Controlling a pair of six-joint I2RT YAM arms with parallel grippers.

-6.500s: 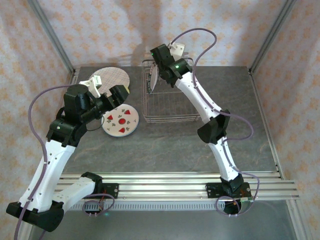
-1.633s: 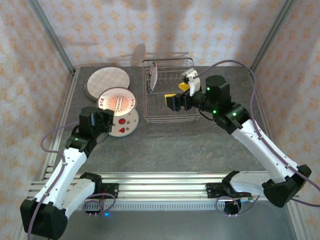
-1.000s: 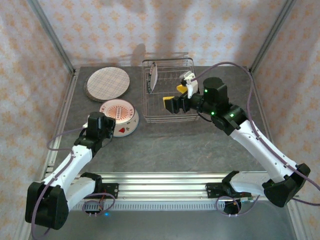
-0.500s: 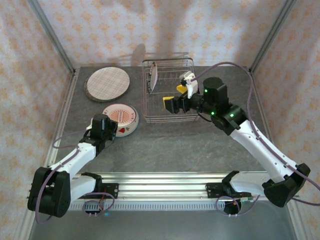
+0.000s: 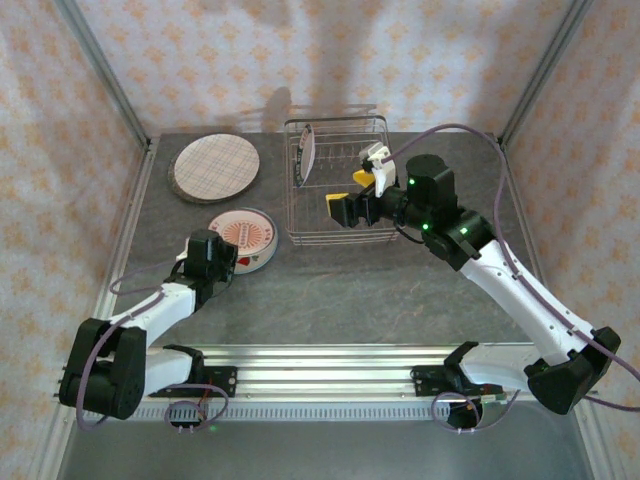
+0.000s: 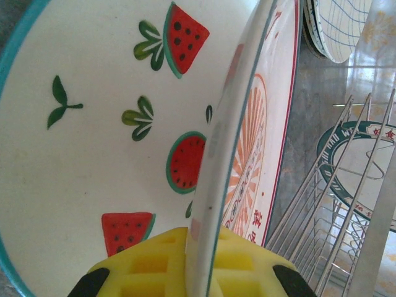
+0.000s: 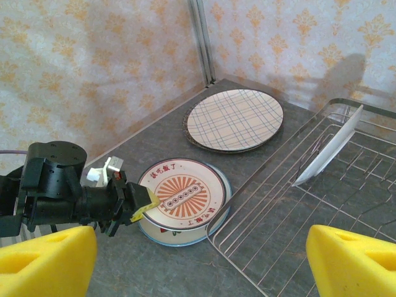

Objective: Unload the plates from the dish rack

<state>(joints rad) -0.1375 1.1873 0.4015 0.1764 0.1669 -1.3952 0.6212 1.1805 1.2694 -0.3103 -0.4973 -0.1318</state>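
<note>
Left pincer [image 5: 228, 257] is clamping tight on the near rim of the sunburst plate [image 5: 244, 231], which is held tilted over the watermelon plate [image 6: 93, 124]; the wrist view shows the rim running between my yellow pads [image 6: 154, 266]. The plaid plates [image 5: 213, 166] are sitting stacked just behind, near the back left corner, apart from this pair. The dish rack [image 5: 330, 238] is standing just beside the stack on its right, wires close to the sunburst plate's edge. One plate [image 5: 309, 148] is leaning upright in the rack's back left corner. Right pincer [image 5: 352, 190] is hovering over the rack's front half, spread wide, gripping nothing. The desk [image 5: 400, 290] is lying bare in front of the rack and to its right. Against a second and a half ago, the sunburst plate is still tilted, not yet resting flat, and my left arm is folding lower toward the near edge; the right arm is holding its place.
</note>
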